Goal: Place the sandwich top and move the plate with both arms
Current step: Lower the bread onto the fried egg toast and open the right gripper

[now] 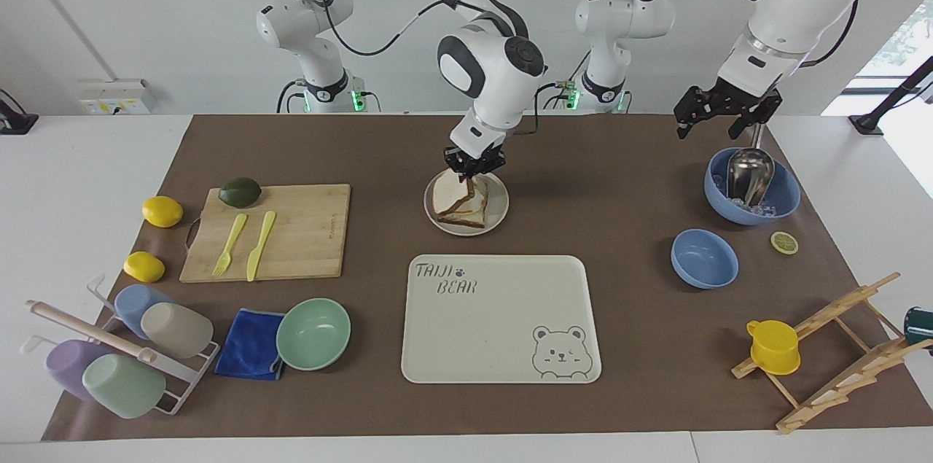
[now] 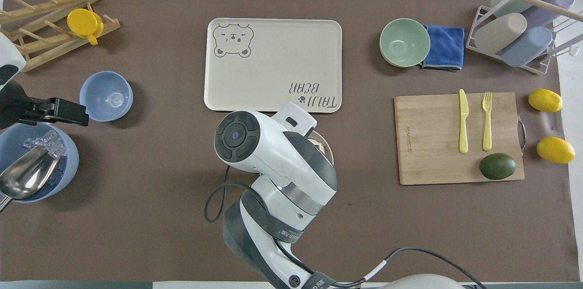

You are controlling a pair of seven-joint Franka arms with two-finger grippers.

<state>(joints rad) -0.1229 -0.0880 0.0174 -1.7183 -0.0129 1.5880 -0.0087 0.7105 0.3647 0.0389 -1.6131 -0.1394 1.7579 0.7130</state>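
Right gripper, clenched on the sandwich top, sits directly over my plate; left gripper waits, jaws apart, above the ice bowl.

Overhead: right arm hides sandwich top, most of plate; left arm cut off at edge.

Place: we read this as a robotics lab staged as a kitchen counter.
Lab signs: we see the robots' own two white arms bolted at the table's edge, trailing cables, and bare white walls.
Kitchen signs: we see a brown mat carrying a bear tray, with a bamboo cutting board and cup rack toward the right arm's end of the tray.
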